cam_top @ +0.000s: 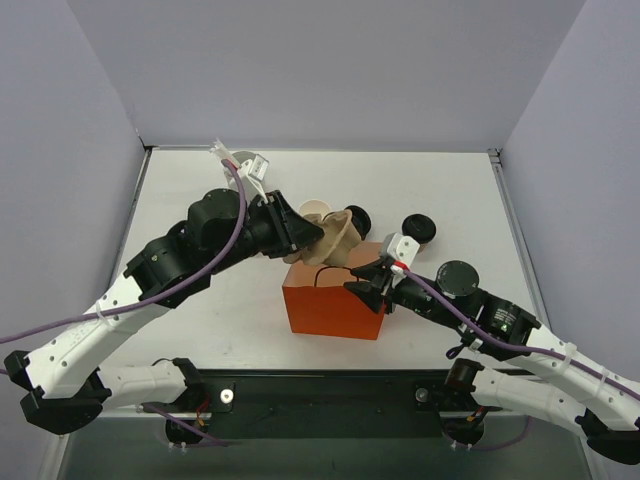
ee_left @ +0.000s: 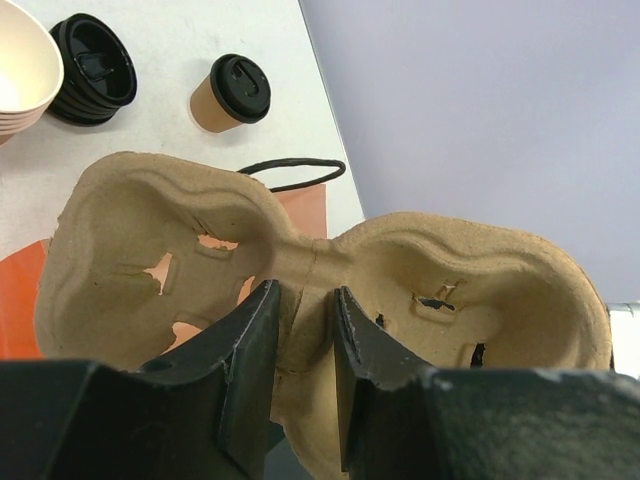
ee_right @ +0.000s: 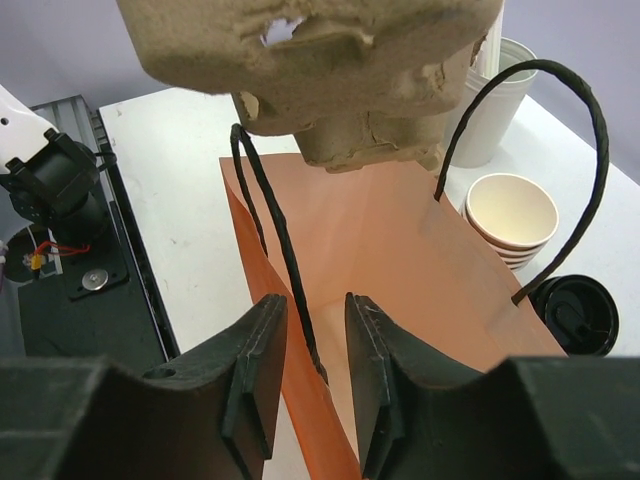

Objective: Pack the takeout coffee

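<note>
- A white desk (cam_top: 450,185) sat boxed in by plain lilac-grey walls (cam_top: 330,70).
- The left arm reached in from the near left with its elbow raised and its forearm slanting toward the middle of the desk.
- The left hand (ee_left: 300,300) pinched the narrow bridge of a pulp cup carrier (ee_left: 130,250), with one finger pressed on each side.
- The carrier hung tilted in the air over the open mouth of an orange bag (cam_top: 335,305), which stood upright on the desk.
- The right arm came in low from the near right.
- The right hand (ee_right: 315,305) straddled the bag's near wall and one black handle (ee_right: 285,250), its fingers close together. Whether they actually squeezed the paper could not be told.
- In the right wrist view the carrier filled the space above the bag's mouth.
- The takeout coffee (ee_left: 228,93) stood upright on the desk beyond the bag with its lid on, touched by neither hand.
- Near it were a pile of lids (ee_left: 92,68) and a stack of lidless cups (ee_left: 20,70).
</note>
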`<move>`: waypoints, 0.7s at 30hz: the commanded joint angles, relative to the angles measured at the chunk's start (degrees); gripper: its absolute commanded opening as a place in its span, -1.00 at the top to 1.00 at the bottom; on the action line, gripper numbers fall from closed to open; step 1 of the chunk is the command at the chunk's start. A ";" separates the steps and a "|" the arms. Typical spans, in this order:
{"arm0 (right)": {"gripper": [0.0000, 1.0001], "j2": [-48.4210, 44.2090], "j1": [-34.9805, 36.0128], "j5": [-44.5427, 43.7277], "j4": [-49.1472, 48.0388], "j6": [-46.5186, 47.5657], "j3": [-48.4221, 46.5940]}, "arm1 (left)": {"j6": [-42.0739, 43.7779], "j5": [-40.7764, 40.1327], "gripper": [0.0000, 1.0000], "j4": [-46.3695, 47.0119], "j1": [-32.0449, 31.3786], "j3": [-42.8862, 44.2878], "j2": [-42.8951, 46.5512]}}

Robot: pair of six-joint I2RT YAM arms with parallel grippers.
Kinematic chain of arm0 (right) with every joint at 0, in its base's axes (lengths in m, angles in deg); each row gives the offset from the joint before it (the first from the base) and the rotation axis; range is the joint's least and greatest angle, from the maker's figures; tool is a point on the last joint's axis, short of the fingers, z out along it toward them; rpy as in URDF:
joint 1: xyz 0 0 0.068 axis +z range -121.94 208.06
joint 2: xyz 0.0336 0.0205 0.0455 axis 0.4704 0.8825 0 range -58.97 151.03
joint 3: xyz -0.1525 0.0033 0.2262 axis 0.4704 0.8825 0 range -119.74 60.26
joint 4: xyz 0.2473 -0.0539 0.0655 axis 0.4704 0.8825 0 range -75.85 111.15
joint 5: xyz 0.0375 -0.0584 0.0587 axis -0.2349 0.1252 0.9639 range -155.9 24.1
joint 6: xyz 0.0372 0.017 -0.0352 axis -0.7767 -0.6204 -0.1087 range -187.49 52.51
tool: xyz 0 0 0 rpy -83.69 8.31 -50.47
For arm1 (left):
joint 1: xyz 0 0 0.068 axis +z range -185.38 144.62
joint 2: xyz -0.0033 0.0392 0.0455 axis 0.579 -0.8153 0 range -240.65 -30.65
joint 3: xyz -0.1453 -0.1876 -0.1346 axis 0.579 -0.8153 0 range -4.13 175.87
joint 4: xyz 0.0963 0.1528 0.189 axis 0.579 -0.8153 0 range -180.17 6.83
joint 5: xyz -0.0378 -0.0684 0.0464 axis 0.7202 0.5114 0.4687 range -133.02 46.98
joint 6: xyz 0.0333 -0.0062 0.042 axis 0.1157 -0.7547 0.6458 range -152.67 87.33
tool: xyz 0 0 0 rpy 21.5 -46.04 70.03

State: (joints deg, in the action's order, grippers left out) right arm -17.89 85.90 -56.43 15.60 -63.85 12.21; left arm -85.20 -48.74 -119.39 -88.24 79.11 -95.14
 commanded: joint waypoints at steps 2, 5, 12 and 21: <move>0.30 0.32 0.51 0.63 -3.65 -0.48 -1.34 | -5.12 -2.01 0.35 2.57 -0.31 0.08 3.05; 0.22 -0.03 0.60 1.42 -3.30 -0.82 -1.60 | -5.65 -2.89 0.35 1.95 -0.40 -0.36 4.02; -0.04 -0.91 0.60 4.67 1.53 -1.26 -3.45 | -8.55 -2.99 0.36 2.74 -0.40 -2.20 4.99; -0.17 -5.21 0.60 -1.37 10.76 -3.46 -8.54 | -11.63 -1.40 0.36 5.73 -1.19 -3.70 4.81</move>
State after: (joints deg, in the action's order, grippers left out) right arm -20.42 85.93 -53.61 23.89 -65.12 8.14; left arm -91.26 -49.90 -117.56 -88.65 74.76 -90.68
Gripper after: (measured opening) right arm 0.578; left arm 0.348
